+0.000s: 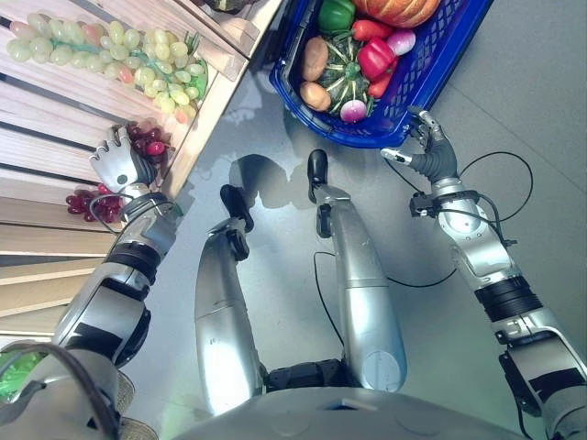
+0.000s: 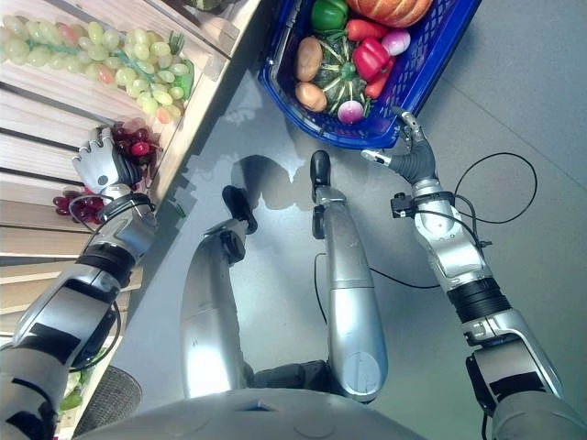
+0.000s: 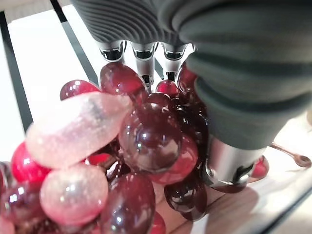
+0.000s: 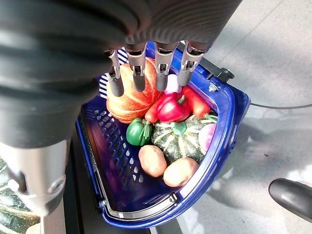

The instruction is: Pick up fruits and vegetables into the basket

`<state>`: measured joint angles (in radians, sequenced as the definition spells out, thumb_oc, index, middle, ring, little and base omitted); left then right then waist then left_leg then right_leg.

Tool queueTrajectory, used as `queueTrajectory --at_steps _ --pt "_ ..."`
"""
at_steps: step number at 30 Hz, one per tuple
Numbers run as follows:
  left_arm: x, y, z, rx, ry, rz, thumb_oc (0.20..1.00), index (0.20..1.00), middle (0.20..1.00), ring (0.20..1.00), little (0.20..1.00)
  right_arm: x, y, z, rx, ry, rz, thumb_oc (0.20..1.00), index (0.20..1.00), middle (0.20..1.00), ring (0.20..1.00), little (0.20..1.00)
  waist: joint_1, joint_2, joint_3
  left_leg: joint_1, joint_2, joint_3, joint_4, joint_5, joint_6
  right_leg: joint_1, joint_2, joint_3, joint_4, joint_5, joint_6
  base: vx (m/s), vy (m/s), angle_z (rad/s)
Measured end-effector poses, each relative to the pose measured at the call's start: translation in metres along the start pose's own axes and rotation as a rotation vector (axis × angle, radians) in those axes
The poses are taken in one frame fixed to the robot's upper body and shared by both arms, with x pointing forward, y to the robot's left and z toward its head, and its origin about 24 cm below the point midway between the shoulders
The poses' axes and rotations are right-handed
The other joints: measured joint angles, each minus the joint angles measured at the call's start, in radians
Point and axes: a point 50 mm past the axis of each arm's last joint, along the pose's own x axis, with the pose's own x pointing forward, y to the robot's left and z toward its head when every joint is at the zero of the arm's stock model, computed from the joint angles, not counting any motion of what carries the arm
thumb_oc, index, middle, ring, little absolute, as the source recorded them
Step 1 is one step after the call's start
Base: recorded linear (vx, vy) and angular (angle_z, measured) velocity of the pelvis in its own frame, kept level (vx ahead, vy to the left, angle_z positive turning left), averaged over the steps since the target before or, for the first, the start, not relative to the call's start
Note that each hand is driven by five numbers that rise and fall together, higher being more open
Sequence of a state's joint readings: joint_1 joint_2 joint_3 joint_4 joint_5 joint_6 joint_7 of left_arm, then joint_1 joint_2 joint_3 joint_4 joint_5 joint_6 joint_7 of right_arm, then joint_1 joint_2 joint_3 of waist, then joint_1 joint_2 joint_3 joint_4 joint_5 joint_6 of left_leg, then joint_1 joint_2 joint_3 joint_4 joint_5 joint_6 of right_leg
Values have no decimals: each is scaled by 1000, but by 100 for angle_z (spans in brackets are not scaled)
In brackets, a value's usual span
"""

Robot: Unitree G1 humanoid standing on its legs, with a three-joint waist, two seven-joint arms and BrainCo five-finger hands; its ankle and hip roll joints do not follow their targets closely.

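Observation:
A bunch of dark red grapes (image 3: 151, 146) lies on the wooden slatted shelf (image 1: 55, 119) at the left. My left hand (image 1: 119, 163) sits on top of it, fingers (image 3: 146, 63) curled down behind the bunch and the thumb pressed against its side. Grapes (image 1: 151, 142) show past the fingertips, and more show by the wrist. The blue basket (image 1: 417, 87) stands on the floor ahead, holding a pumpkin (image 4: 131, 97), a red pepper (image 4: 170, 107), a green pepper, a striped green squash (image 1: 344, 69) and two potatoes. My right hand (image 1: 429, 154) hovers open by the basket's near corner, holding nothing.
A long bunch of green grapes (image 1: 110, 46) lies further back on the same shelf. The shelf's raised wooden edge (image 1: 206, 119) runs between the grapes and the grey floor (image 1: 514, 82). The basket's rim (image 4: 219, 146) is just beyond my right fingers.

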<state>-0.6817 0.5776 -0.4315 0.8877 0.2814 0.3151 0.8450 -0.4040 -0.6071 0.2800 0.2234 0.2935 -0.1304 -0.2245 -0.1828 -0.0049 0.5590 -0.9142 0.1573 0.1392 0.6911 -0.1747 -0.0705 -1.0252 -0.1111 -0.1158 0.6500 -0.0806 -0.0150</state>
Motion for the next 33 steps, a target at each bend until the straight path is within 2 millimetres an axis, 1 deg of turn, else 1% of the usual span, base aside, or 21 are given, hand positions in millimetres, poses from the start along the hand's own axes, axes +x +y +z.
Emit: queueTrajectory --at_steps 4,5,7,8,11,12,13,15,16,17,20,23,26,29,31,33 --pt "-3 -2 -3 -204 69 -20 200 200 200 200 200 -4 0 -4 0 12 -7 1000 1000 1000 1000 1000 1 -1 1 21 -4 -3 0 2 -3 29 -6 -6 -1 2 -4 -3 19 5" --pt "-3 -1 -5 -256 80 -18 200 200 200 200 200 -6 1 -7 4 21 -7 1000 1000 1000 1000 1000 1 -6 3 37 -6 -3 -2 2 -3 42 -9 -6 1 7 -11 2 28 6" --pt "-5 -2 -6 -308 74 -13 200 200 200 200 200 -11 3 -11 0 34 -3 1000 1000 1000 1000 1000 4 -10 5 66 -9 -4 -14 3 -1 72 -14 -7 -5 6 -11 2 29 9" --pt "-7 -2 -4 -343 64 -14 200 200 200 200 200 -13 3 -12 -6 38 0 1000 1000 1000 1000 1000 6 -11 4 79 -19 -5 -18 4 1 84 -17 -6 -5 6 -11 0 28 10" --pt "-14 2 5 -508 23 5 200 200 200 200 200 -20 7 -17 0 57 5 1000 1000 1000 1000 1000 17 -11 4 118 -24 -6 -25 6 7 128 -21 -7 -13 3 -6 -1 24 8" --pt "-15 3 6 -539 16 7 200 200 200 200 200 -21 7 -18 0 61 3 1000 1000 1000 1000 1000 19 -12 4 125 -26 -6 -27 7 8 135 -22 -7 -14 2 -5 -5 31 9" --pt "-17 7 12 -620 -9 8 200 200 200 200 200 -24 9 -22 6 82 -1 1000 1000 1000 1000 1000 24 -12 4 146 -36 -5 -40 11 12 154 -28 -7 -21 1 -3 -6 34 9" --pt "-19 13 17 -724 -37 2 200 200 200 200 200 -28 9 -26 -2 108 1 1000 1000 1000 1000 1000 33 -12 4 172 -40 -4 -55 16 16 176 -35 -7 -25 0 -1 -1 30 7" --pt "-21 19 20 -810 -73 -11 200 200 200 200 200 -31 10 -30 -17 130 4 1000 1000 1000 1000 1000 42 -12 4 197 -40 -4 -62 17 15 202 -34 -8 -32 0 -1 0 0 0" --pt "-22 21 21 -837 -88 -16 200 200 200 200 200 -33 10 -31 -20 138 9 1000 1000 1000 1000 1000 45 -12 4 209 -41 -3 -68 18 15 213 -34 -8 -37 0 -1 7 40 1" --pt "-27 36 28 -978 -167 -42 200 200 200 200 200 -37 13 -29 -22 141 32 1000 1000 1000 1000 1000 59 -11 4 263 -50 -4 -97 24 13 263 -38 -11 -57 -1 1 18 28 3" --pt "-38 55 44 -1160 -299 -118 200 200 200 200 200 -38 21 -24 -36 132 67 1000 1000 1000 1000 1000 77 -11 4 313 -55 -4 -126 36 6 306 -42 -15 -60 -2 1 9 12 5" --pt "-43 71 59 -1258 -415 -173 200 200 200 200 200 -34 24 -15 -85 110 97 1000 1000 1000 1000 1000 94 -10 4 356 -55 -10 -142 39 5 355 -42 -26 -77 -4 3 28 7 6" --pt "-45 83 68 -1295 -488 -189 200 200 200 200 200 -25 29 -8 -127 97 127 1000 1000 1000 1000 1000 107 -10 4 398 -60 -9 -157 40 8 395 -42 -27 -87 -4 4 38 1 3" --pt "-45 83 71 -1276 -496 -196 200 200 200 200 200 -19 35 -1 -144 86 154 1000 1000 1000 1000 1000 110 -8 4 420 -62 -9 -161 40 10 419 -42 -31 -94 -7 7 45 -15 4" --pt "-45 81 70 -1219 -493 -189 200 200 200 200 200 -17 38 1 -149 84 169 1000 1000 1000 1000 1000 113 -7 4 437 -67 -11 -164 40 11 433 -46 -31 -93 -11 7 -28 -20 6"
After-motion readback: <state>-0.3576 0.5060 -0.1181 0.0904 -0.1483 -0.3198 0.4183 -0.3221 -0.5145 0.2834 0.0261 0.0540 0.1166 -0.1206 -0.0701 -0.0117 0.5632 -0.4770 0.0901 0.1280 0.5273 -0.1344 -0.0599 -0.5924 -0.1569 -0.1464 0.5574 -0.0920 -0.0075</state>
